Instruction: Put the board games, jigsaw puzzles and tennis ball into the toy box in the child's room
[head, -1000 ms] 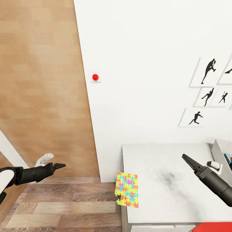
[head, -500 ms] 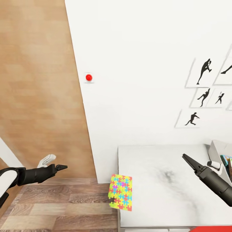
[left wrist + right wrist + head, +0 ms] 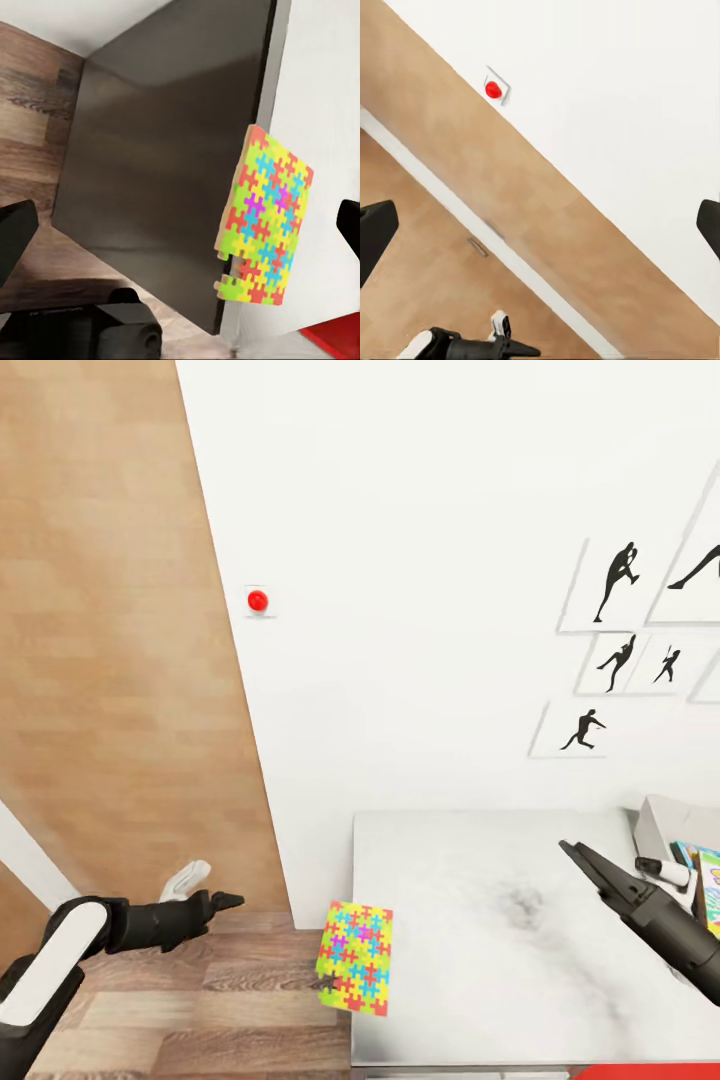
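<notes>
Since a second ago the whole scene has slid leftward as the head turned; the left gripper (image 3: 232, 901) has moved nearer the jigsaw puzzle (image 3: 355, 971), which overhangs the bench's (image 3: 480, 920) left edge above open floor. The right gripper (image 3: 572, 852) hovers over bare benchtop, jaws apart, beside the toy box (image 3: 662, 824).

Left wrist: the jigsaw puzzle (image 3: 267, 218) juts past the bench edge, jaws spread, empty.

Right wrist: jaws spread, holding nothing, facing the wall.

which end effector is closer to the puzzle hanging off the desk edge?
Left. Left end effector hovers over the floor just beside the puzzle; right end effector is farther away over the desk.
</notes>
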